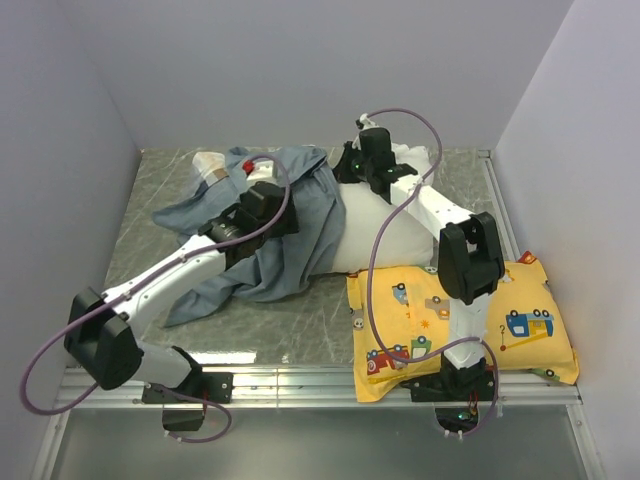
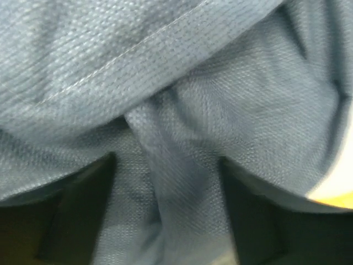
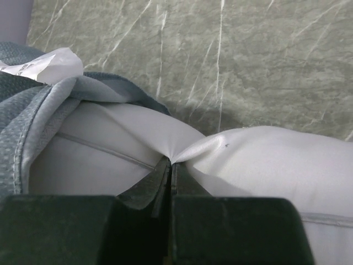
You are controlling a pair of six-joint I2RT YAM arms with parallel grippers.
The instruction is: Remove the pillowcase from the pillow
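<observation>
The blue-grey pillowcase (image 1: 290, 235) lies bunched over the left end of the white pillow (image 1: 385, 235), with its striped edge at the far left. My left gripper (image 1: 272, 208) is buried in it. In the left wrist view a thick fold of the pillowcase (image 2: 176, 99) fills the gap between the dark fingers (image 2: 77, 215), and the gripper (image 2: 165, 165) is closing on it. My right gripper (image 1: 347, 165) is at the pillow's far edge. In the right wrist view it (image 3: 172, 163) is shut, pinching the pillow's white cloth (image 3: 265, 165); the pillowcase edge (image 3: 27, 116) lies to its left.
A yellow pillow printed with cartoon vehicles (image 1: 460, 320) lies at the front right, under the right arm. A white tag (image 3: 44, 63) shows by the pillowcase edge. The marbled grey table (image 1: 300, 320) is walled at the left, back and right.
</observation>
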